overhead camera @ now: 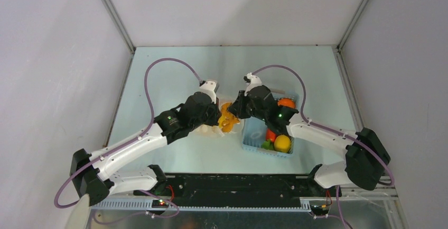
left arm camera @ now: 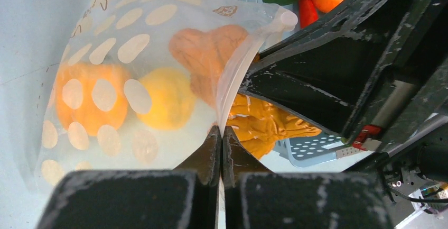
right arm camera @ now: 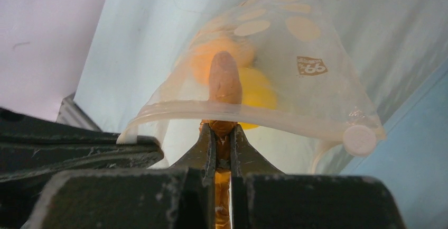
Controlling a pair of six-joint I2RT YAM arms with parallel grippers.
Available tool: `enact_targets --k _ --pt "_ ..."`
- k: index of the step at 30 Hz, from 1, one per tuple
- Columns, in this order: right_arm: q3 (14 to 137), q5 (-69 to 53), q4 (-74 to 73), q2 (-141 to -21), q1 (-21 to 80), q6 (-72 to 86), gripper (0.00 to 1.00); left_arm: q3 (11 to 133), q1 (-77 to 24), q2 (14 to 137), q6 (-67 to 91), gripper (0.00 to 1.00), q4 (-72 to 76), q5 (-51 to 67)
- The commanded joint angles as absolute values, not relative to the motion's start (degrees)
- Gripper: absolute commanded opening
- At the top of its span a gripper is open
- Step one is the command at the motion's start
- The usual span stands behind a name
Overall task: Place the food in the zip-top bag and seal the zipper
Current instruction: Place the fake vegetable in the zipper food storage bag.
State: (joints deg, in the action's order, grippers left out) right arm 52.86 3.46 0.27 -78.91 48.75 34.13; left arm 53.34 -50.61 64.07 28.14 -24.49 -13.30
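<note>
Near the middle of the table [overhead camera: 174,70], just left of the blue basket [overhead camera: 253,136], the zip-top bag [left arm camera: 132,44] has its mouth open. The left gripper [left arm camera: 222,136] is clenched on the bag's rim. The right gripper [right arm camera: 223,134] grasps an orange-tan food piece [right arm camera: 224,75] (possibly a carrot) poking past the zipper [right arm camera: 274,122]. A yellow piece [left arm camera: 166,99] and an orange piece [left arm camera: 87,102] lie inside.

Blue basket [overhead camera: 254,133] on the pale counter [overhead camera: 169,75]
Perforated plastic, right of centre (nearer the front edge), white walls [overhead camera: 238,7] on three sides.
</note>
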Motion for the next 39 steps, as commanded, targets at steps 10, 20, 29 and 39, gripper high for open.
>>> enact_targets --k 10,20,29,39 --pt "55.0 -17.0 -6.1 -73.5 40.1 34.4 0.0 53.7 -50.5 63.2 26.4 0.0 -22.4 -13.7" --pt "55.0 -29.6 -3.2 -75.6 36.3 41.5 0.0 53.5 -50.5 63.4 26.0 0.0 -22.1 -12.4" --pt "55.0 -26.5 -2.9 -77.1 35.0 46.6 0.0 53.1 -50.5 62.8 26.1 0.0 -21.1 -9.8" --pt "55.0 -11.5 -1.4 -79.8 36.7 52.7 0.0 52.2 -50.5 61.6 25.7 0.0 -18.7 -3.8"
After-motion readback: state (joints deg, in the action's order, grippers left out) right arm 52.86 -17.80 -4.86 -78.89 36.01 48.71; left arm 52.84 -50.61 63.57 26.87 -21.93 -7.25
